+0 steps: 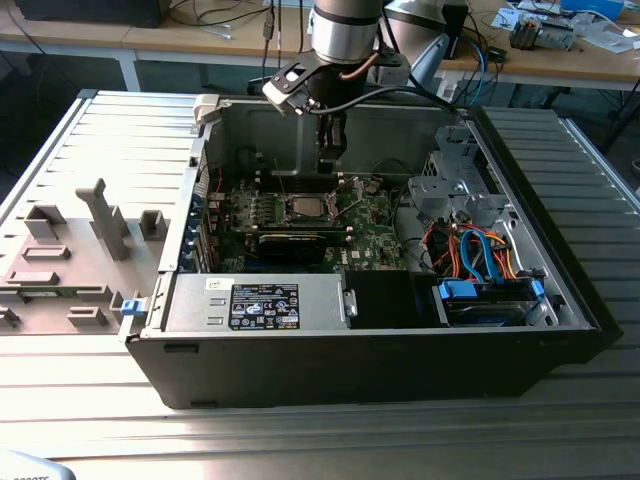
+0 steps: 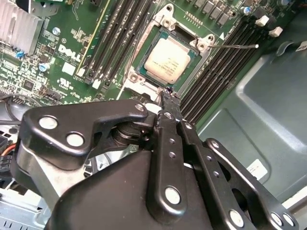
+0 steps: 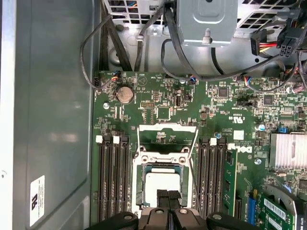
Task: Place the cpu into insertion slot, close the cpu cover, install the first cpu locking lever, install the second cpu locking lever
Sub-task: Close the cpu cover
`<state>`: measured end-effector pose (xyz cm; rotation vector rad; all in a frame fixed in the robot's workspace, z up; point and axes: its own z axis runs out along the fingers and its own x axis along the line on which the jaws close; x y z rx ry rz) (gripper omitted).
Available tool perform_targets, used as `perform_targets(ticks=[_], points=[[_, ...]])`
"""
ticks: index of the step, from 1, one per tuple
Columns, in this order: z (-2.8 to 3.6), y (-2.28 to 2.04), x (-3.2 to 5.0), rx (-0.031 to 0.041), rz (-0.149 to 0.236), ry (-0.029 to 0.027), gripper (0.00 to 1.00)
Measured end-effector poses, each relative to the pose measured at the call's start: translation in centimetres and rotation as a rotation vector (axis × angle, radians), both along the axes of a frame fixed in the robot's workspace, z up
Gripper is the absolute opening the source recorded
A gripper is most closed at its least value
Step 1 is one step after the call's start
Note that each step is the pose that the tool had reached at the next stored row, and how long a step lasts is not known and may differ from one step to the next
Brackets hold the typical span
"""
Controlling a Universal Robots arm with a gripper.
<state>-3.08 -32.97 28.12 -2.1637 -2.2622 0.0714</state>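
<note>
End effector (image 2: 169,95) fingers closed together, empty, tip hovering just beside the cpu (image 2: 168,58), cpu seated in motherboard (image 2: 62,52) socket (image 2: 190,64)

A ribbed grey metal table (image 1: 300,440) fills the near side; far back, a wooden workbench (image 1: 150,46) on white legs carries tangled cables (image 1: 218,14).

Sticker (image 3: 37,200) on case wall (image 3: 53,96), print unreadable
</note>
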Motion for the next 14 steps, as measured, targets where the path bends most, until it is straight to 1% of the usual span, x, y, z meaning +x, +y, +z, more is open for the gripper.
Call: perform_targets(ticks=[8,14], points=[[-0.08,0.0,1.09,-0.0001,0.0,0.0,0.11],[-0.2,0.0,1.35,0.0002,0.0,0.0,0.11]])
